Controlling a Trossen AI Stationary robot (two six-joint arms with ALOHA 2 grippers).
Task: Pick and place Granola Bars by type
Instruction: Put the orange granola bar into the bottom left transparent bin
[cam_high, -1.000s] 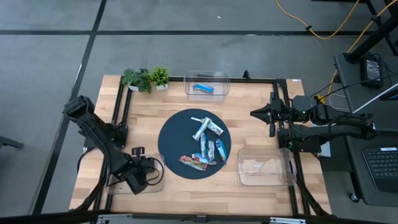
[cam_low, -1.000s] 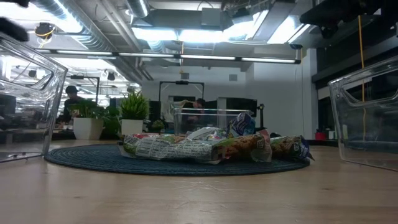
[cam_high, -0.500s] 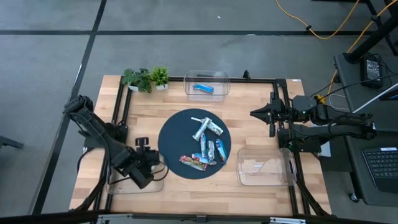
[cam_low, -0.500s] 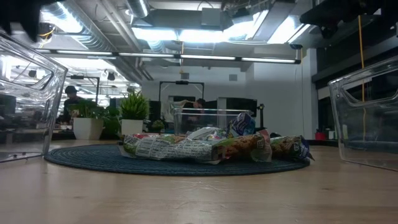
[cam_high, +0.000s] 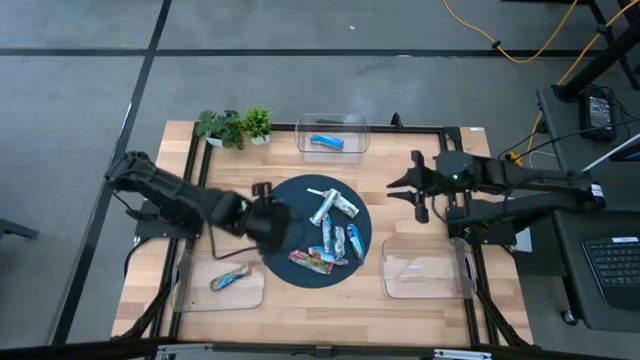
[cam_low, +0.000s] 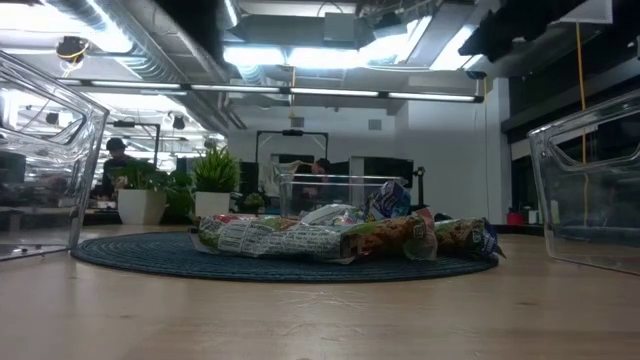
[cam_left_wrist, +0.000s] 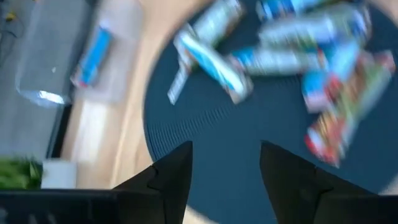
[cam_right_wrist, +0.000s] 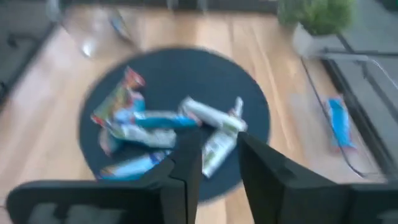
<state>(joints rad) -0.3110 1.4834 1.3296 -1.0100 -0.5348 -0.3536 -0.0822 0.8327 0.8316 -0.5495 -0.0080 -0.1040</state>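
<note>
Several granola bars (cam_high: 333, 228) lie heaped on a round dark mat (cam_high: 285, 200): silver-white ones toward the far side, blue ones in the middle, a red-orange one (cam_high: 312, 262) at the near edge. The low view shows the heap (cam_low: 340, 235) resting on the mat. One blue bar (cam_high: 327, 142) lies in the far clear bin, and one blue and tan-brown bar (cam_high: 230, 280) in the near-left clear bin. My left gripper (cam_high: 268, 215) hovers open over the mat's left edge, its fingers (cam_left_wrist: 174, 180) empty. My right gripper (cam_high: 405, 187) is open, right of the mat and facing it (cam_right_wrist: 217, 163).
A third clear bin (cam_high: 425, 268) stands at the near right. Two small potted plants (cam_high: 235, 125) sit at the far-left corner. A black frame rail (cam_high: 195, 175) runs along the table's sides. Bare wood (cam_high: 320, 305) shows between the mat and the near edge.
My left gripper has swung from over the near-left bin toward the right and far side, ending over the mat's left edge. A blue and tan-brown bar now shows in that bin where the gripper stood. My right gripper has moved left, toward the mat.
</note>
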